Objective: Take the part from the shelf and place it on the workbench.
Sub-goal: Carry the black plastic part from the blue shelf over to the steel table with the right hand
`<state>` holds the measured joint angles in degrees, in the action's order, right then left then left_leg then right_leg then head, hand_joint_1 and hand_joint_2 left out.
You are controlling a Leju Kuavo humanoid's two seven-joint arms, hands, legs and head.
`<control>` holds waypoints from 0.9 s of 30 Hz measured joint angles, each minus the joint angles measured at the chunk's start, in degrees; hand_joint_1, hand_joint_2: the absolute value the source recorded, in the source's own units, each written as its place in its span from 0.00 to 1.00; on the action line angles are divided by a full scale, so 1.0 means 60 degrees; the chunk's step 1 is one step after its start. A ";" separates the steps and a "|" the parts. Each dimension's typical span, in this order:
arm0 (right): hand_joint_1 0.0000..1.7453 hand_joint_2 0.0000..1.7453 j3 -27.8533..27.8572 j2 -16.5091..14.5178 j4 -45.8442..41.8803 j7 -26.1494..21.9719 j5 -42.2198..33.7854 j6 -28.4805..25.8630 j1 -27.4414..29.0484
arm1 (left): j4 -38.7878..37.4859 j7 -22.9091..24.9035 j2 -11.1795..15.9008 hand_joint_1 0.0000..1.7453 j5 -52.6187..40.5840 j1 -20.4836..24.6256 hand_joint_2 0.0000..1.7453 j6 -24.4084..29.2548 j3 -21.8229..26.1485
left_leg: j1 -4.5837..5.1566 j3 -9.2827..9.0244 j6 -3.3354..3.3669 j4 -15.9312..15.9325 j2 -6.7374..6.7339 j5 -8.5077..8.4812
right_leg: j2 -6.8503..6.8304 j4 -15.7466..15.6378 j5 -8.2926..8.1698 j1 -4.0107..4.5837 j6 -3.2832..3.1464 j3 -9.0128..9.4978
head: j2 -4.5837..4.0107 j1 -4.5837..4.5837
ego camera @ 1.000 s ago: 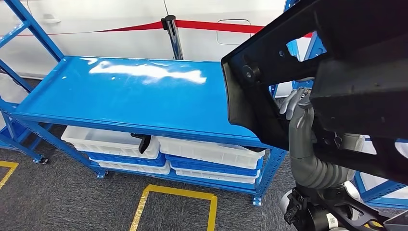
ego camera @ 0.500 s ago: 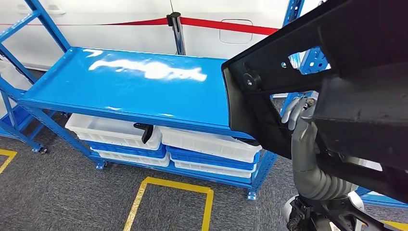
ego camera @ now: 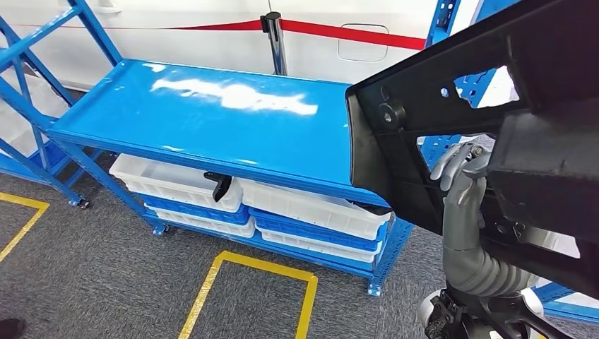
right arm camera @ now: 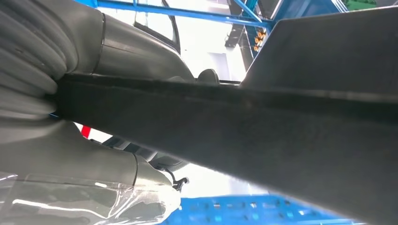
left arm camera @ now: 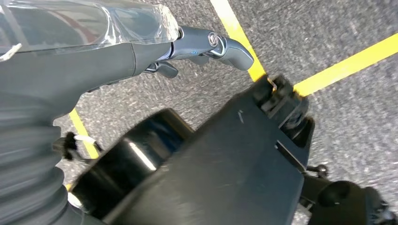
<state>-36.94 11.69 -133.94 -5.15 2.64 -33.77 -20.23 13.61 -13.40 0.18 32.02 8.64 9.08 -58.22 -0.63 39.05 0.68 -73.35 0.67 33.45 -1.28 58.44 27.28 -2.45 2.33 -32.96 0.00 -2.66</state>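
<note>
The large black plastic part (ego camera: 487, 127) has a matte, slightly grained surface, with flat panels, cut-out openings, a round boss and thick ribs. It is held up in the air at the right of the head view, above the right end of the glossy blue metal workbench (ego camera: 212, 120) and not touching it. The right hand (ego camera: 463, 161) has a grey ribbed cover at the wrist; its pale grey fingers (ego camera: 452, 157) curl up against the underside of the part, and in the right wrist view a thick dark edge of the part (right arm camera: 225, 122) lies across the hand (right arm camera: 94, 154), clamped there. In the left wrist view the left hand (left arm camera: 141, 51) is grey with a clear film over it; its dark fingers (left arm camera: 225, 44) reach out straight beside the black part (left arm camera: 220, 159), but it cannot be told if they grip it.

Under the workbench top stand white and blue plastic crates (ego camera: 282, 212), stacked. The floor is grey carpet (ego camera: 106, 282) with yellow tape lines (ego camera: 247, 268). Behind, a red band (ego camera: 339, 32) runs along a white wall
</note>
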 joint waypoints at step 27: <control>1.00 1.00 0.0110 0.0049 -0.0099 0.0228 0.0246 0.0128 0.0143 | 0.0108 0.0705 -0.0145 0.00 -0.0151 0.0003 1.00 0.0186 -0.0250 | 0.0334 -0.1016 0.0228 0.2334 0.0543 -0.0966 | 0.0382 -0.0274 -0.0335 0.0112 -0.0227 -0.0066 | 0.0000 -0.0024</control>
<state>-36.28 11.99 -134.54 -3.79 4.12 -33.00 -19.38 14.26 -9.17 -0.69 31.11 8.66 10.19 -59.71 1.38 32.96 2.04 -59.34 3.93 27.65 1.01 56.80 25.27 -1.78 0.97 -33.35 0.00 -2.80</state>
